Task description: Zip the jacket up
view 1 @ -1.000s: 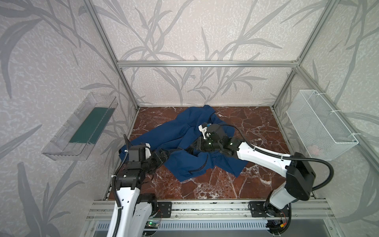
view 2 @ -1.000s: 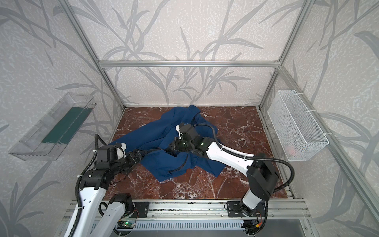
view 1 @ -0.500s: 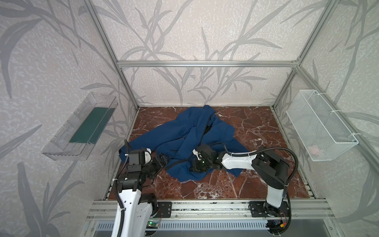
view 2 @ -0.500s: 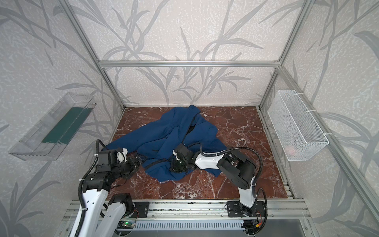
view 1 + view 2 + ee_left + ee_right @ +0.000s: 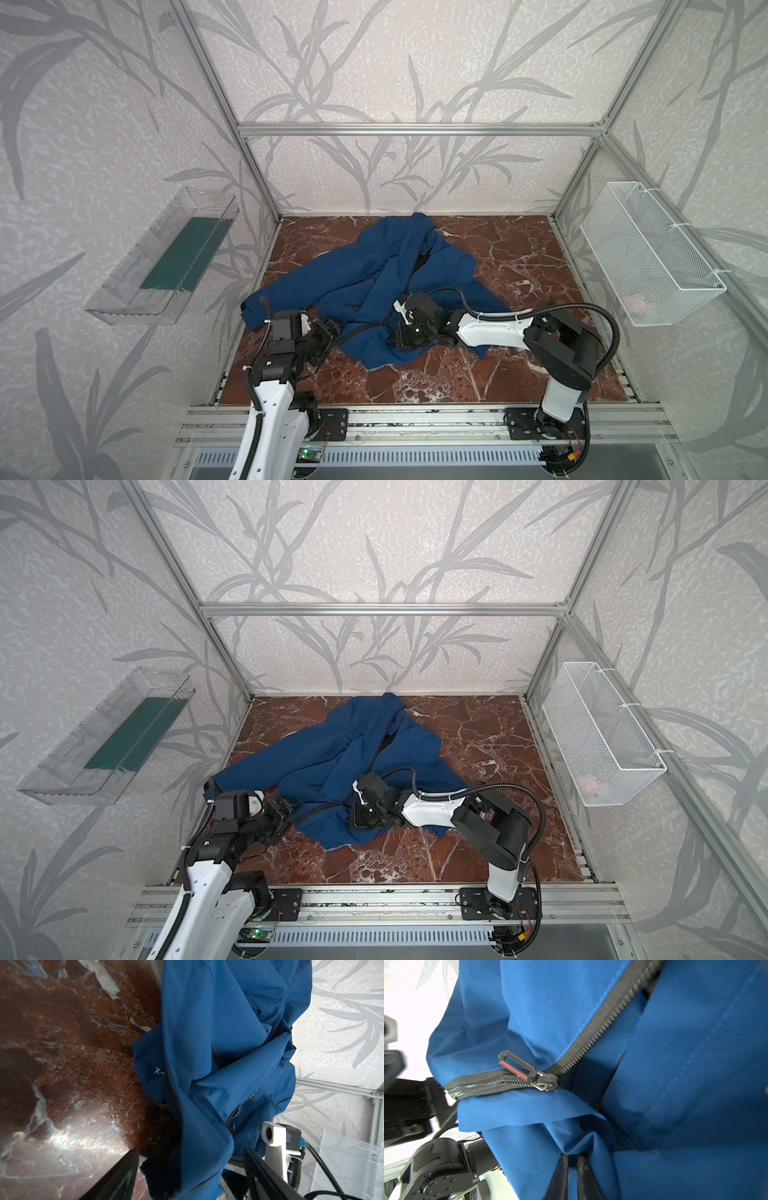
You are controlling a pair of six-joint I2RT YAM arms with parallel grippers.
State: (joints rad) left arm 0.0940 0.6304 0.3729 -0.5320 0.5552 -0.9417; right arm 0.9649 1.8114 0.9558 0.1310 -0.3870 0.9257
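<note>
Pinching now: my right gripper (image 5: 572,1157) has its fingers (image 5: 562,1174) clenched on a fold of the jacket (image 5: 675,1064), close to the zipper slider (image 5: 548,1083). The pull tab (image 5: 516,1066) lies along the short run of joined teeth. My left gripper (image 5: 192,1155) is released, jaws wide apart, with the jacket's zipper edge between them. In both top views the jacket lies crumpled mid-table on the red marble tabletop (image 5: 519,257), with both grippers at its near hem.
</note>
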